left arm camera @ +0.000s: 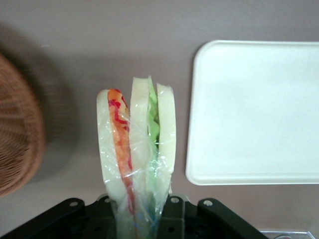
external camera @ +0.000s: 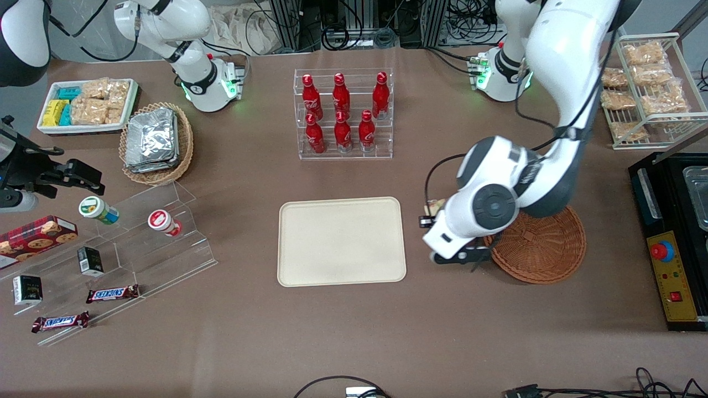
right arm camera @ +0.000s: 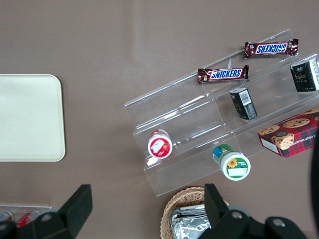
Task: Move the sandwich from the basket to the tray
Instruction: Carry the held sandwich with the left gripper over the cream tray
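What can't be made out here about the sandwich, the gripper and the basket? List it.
- Sandwich: in the front view only a sliver shows; the working arm's wrist covers the rest.
- Gripper: in the left wrist view the picture's edge cuts it off where it clamps the sandwich; in the front view the wrist housing hides the grip.
- Basket: the arm covers part of it in the front view; the left wrist view shows only its blurred rim.
- Tray: fully visible, bare.

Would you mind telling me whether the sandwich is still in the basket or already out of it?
Out. The gripper holds the sandwich over bare table, between the basket and the tray, touching neither.
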{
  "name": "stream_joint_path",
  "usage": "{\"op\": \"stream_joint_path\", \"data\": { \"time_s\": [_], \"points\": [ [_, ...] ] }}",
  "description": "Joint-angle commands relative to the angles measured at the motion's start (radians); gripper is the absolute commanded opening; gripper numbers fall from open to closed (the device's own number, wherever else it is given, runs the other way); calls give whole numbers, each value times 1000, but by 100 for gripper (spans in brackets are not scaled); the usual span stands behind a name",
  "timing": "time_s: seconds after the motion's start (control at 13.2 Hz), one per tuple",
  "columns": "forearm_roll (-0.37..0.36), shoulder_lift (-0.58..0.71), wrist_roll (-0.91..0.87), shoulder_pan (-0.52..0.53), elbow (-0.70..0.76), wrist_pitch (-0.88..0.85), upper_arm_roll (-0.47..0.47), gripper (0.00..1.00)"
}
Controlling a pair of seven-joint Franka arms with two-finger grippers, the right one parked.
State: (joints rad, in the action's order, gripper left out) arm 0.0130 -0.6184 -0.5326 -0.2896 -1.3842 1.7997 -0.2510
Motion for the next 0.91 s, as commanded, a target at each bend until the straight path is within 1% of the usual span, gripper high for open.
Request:
{"op": "stream_joint_path", "data": {
  "time_s": [0.0, 0.15, 0.3, 0.53, 0.83],
  "points": [
    [-12, -131, 26, -58, 83, 88, 7, 0],
    [-18, -197, 31, -83, 86, 186, 7, 0],
    [-19, -231, 62, -85, 88, 198, 7, 0],
    [-18, -244, 122, -86, 83, 195, 6, 0],
    [-5, -244, 83, -86, 94, 201, -31, 0]
  ]
}}
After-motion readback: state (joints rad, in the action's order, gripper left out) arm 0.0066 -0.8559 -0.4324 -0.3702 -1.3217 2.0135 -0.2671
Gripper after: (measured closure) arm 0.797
